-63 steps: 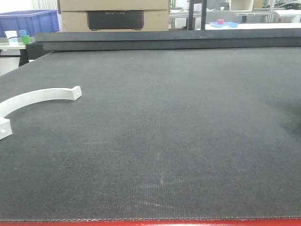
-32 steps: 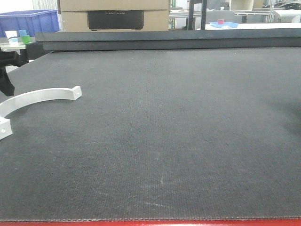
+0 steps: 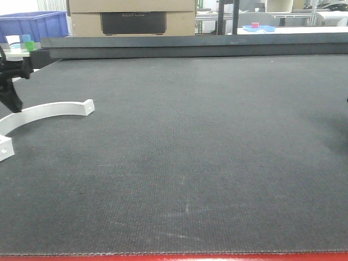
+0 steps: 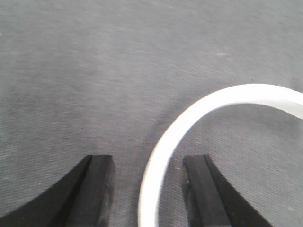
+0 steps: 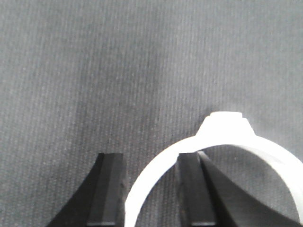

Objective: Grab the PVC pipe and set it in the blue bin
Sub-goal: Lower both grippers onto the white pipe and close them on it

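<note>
The PVC pipe (image 3: 49, 110) lies flat near the left edge of the counter (image 3: 217, 136), a thin white arc with a holed tab at each end; the left claw (image 4: 147, 165) hangs just over it with its jaws apart, and the strip runs up between them, nearer one jaw, not yet pinched. It looks light and fairly stiff, though I'd guess so thin a strip springs a little under pressure; the plastic looks smooth, so it may slip or swivel if caught off-centre. The band itself, away from the tabs, seems the sensible place to grip, as the claw is lined up to do. The right claw (image 5: 150, 163) is also spread open, straddling a second white arc (image 5: 227, 124) of the same sort. A blue bin (image 3: 38, 24) stands beyond the far left corner.
</note>
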Controlling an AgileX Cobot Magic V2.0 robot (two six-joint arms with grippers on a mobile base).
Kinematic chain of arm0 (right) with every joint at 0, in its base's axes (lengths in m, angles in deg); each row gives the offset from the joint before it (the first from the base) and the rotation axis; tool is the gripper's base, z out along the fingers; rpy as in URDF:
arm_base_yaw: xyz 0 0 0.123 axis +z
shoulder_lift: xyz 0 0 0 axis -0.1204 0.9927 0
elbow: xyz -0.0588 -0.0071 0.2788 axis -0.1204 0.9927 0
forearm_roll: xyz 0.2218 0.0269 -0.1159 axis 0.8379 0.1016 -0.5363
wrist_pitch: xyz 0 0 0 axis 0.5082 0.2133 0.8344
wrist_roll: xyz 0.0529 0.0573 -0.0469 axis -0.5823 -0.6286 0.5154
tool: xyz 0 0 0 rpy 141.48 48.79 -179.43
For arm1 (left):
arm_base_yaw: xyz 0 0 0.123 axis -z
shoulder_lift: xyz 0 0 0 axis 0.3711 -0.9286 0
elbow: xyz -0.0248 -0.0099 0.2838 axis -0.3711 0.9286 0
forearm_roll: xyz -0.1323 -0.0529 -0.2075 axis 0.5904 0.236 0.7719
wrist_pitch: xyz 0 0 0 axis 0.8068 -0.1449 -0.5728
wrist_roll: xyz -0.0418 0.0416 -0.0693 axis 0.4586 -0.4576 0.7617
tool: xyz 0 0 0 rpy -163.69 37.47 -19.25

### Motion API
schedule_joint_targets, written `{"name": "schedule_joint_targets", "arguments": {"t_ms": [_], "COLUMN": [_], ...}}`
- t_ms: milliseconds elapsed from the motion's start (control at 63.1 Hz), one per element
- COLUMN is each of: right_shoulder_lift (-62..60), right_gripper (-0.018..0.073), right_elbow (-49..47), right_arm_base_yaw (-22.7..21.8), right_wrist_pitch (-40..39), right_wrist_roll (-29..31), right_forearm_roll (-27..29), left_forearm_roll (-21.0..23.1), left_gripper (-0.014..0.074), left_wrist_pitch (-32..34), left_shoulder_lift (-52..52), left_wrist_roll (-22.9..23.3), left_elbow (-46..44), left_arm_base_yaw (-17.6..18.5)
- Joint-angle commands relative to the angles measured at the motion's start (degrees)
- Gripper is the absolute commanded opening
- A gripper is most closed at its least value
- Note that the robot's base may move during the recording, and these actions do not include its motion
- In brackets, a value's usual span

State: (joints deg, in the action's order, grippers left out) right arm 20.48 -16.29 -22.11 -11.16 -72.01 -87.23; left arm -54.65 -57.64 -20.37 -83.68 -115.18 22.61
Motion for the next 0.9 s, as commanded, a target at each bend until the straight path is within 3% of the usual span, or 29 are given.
{"name": "schedule_joint_targets", "arguments": {"t_ms": [0,459,539,713,792,887], "right_shoulder_lift": [0.15,0.15,0.15,0.15,0.15,0.15], "right_gripper": [0.0160,0.0160,0.0117,-0.0169,-0.0168,-0.0168], "right_elbow": [-0.37,-0.37,-0.37,-0.37,-0.37,-0.37], "right_arm_base_yaw": [-0.14,-0.14,-0.14,-0.14,-0.14,-0.14], "right_wrist_pitch": [-1.25,-1.14,-0.99,-0.72,-0.72,-1.07], "right_wrist_roll": [-0.08,-0.08,-0.08,-0.08,-0.08,-0.08], "right_forearm_roll": [-0.46,-0.46,-0.46,-0.62,-0.62,-0.62], "left_forearm_roll": [-1.22,-1.47,-1.37,-1.50,-2.68,-2.86], "left_gripper": [0.0255,0.0252,0.0225,0.0009,-0.0109,-0.0111], "left_wrist_pitch": [0.18,0.18,0.18,1.37,1.51,1.85], "left_shoulder_lift": [-0.45,-5.77,-6.35,-6.45,-6.45,-6.45], "left_wrist_roll": [0.06,0.06,0.06,0.06,0.06,0.06], "left_elbow": [-0.29,-0.29,-0.29,-0.29,-0.29,-0.29], "left_arm_base_yaw": [1.14,1.65,1.65,1.77,1.77,1.77]}}
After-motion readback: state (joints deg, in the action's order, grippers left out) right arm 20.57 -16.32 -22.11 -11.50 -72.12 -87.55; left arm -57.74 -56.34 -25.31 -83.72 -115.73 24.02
